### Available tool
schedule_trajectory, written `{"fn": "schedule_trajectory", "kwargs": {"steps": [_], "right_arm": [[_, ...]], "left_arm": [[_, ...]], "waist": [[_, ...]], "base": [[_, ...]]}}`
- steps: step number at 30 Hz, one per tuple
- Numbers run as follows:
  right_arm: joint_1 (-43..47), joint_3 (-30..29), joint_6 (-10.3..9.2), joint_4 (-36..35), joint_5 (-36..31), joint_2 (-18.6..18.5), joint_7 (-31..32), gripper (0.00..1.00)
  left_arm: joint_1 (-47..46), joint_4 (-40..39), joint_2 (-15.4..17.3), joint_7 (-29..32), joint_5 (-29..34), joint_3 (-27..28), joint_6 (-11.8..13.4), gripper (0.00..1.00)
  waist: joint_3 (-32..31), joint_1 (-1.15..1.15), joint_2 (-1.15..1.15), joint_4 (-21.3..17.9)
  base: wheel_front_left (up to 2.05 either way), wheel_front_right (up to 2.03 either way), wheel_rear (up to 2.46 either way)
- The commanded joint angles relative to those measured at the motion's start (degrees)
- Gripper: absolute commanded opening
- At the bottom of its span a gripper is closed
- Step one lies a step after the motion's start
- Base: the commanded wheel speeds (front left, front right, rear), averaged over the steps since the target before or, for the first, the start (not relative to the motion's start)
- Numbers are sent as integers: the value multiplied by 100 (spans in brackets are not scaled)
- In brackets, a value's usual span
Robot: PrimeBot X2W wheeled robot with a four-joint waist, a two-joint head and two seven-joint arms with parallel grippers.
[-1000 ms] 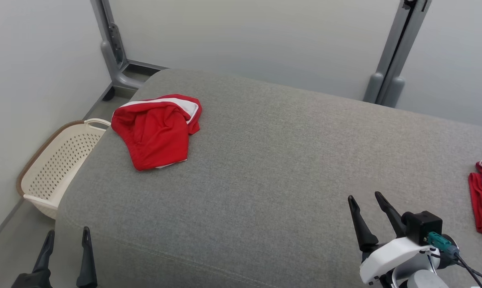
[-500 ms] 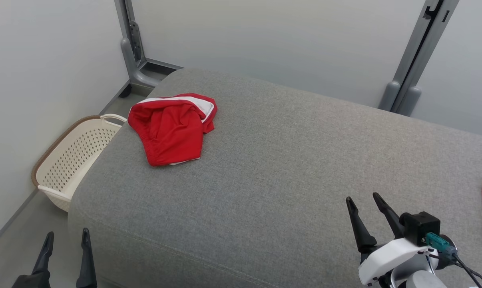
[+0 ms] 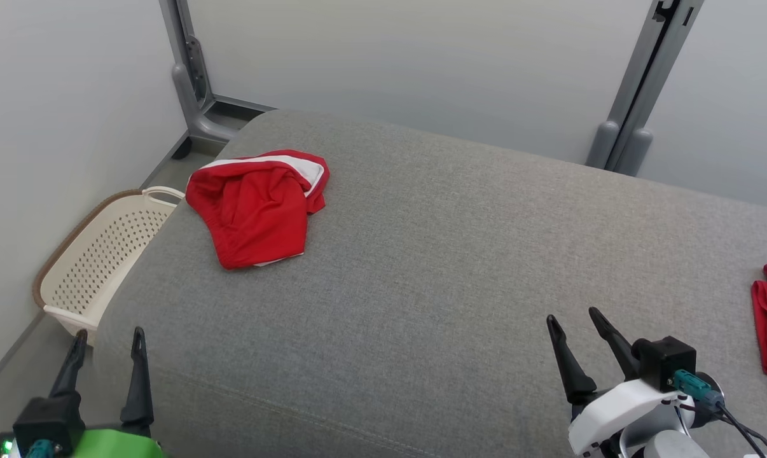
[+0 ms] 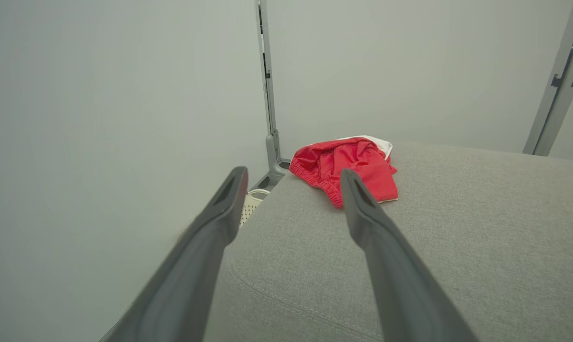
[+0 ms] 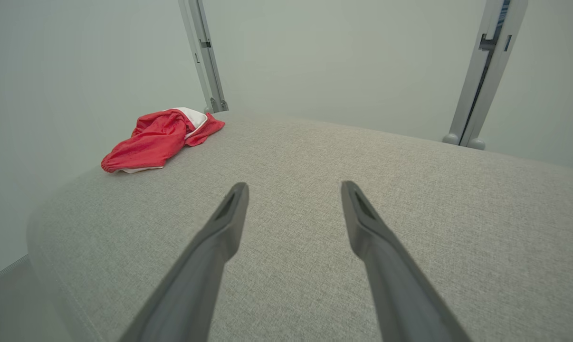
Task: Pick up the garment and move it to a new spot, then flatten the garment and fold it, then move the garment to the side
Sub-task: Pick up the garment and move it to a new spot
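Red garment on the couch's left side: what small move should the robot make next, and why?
Probably reach the left pincer forward toward the red garment: it lies crumpled and untouched on the grey couch, nearest that open, empty pincer.

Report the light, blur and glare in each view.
Head view: soft even light, no glare, crumpled red-and-white garment sharp with faint shadow. Left wrist view: dark left fingers blurred up close. Right wrist view: dark right fingers soft, grey fabric cushion crisp beyond.
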Motion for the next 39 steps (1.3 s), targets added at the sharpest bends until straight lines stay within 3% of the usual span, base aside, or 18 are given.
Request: {"fn": "schedule_trajectory", "kwargs": {"steps": [1, 11, 24, 30, 39], "right_arm": [[-38, 5, -5, 11, 51, -27, -23, 100], [-185, 185, -5, 46, 73, -69, -23, 100], [-420, 419, -5, 85, 115, -234, -16, 100], [-540, 504, -5, 73, 131, -301, 4, 100], [-753, 500, -5, -27, 99, -442, 38, 100]], "left_arm": [[-147, -13, 56, 9, 8, -22, -43, 100], [-1238, 746, 451, 209, -393, -256, -236, 100], [-2780, 2345, 970, 262, -997, -901, -286, 100], [-3307, 2999, 1164, 396, -1615, -1239, -285, 100], [-3991, 3867, 1756, 643, -2412, -1879, -285, 100]], "waist": [[19, 0, 0, -47], [93, 0, 0, -423], [298, 0, 0, -1161], [420, 0, 0, -1484], [801, 0, 0, -2080]], "base": [[0, 0, 0], [0, 0, 0], [0, 0, 0], [0, 0, 0], [0, 0, 0]]}}
